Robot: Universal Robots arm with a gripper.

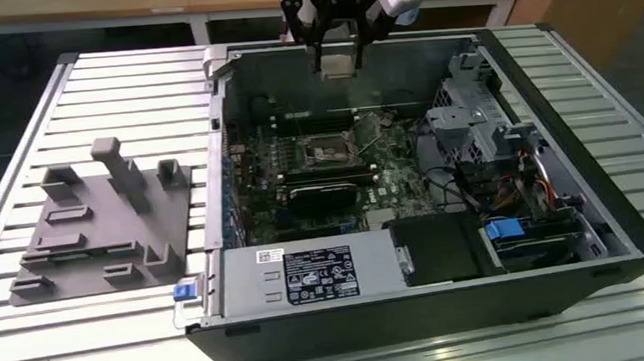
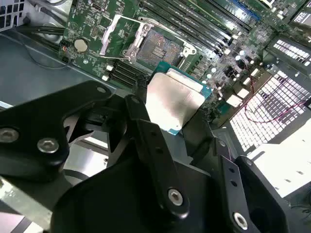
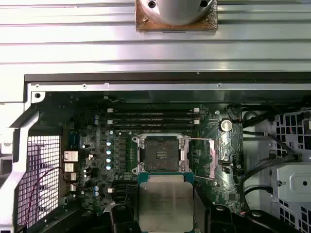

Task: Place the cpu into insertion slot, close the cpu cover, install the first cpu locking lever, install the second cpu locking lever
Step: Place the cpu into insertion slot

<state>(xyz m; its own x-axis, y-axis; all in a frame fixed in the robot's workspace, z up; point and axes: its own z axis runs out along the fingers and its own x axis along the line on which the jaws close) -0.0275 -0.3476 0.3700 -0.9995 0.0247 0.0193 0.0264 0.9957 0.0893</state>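
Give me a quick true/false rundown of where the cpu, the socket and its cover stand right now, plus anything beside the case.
1. The gripper is shut on the cpu. True.
2. The cpu is seated in the insertion slot. False: the slot is empty, and the cpu is held above the open computer case.
3. The cpu cover is closed over the slot. False: it is swung open beside the slot.
4. A grey fixture lies on the slatted table outside the case, at the exterior view's left. True.
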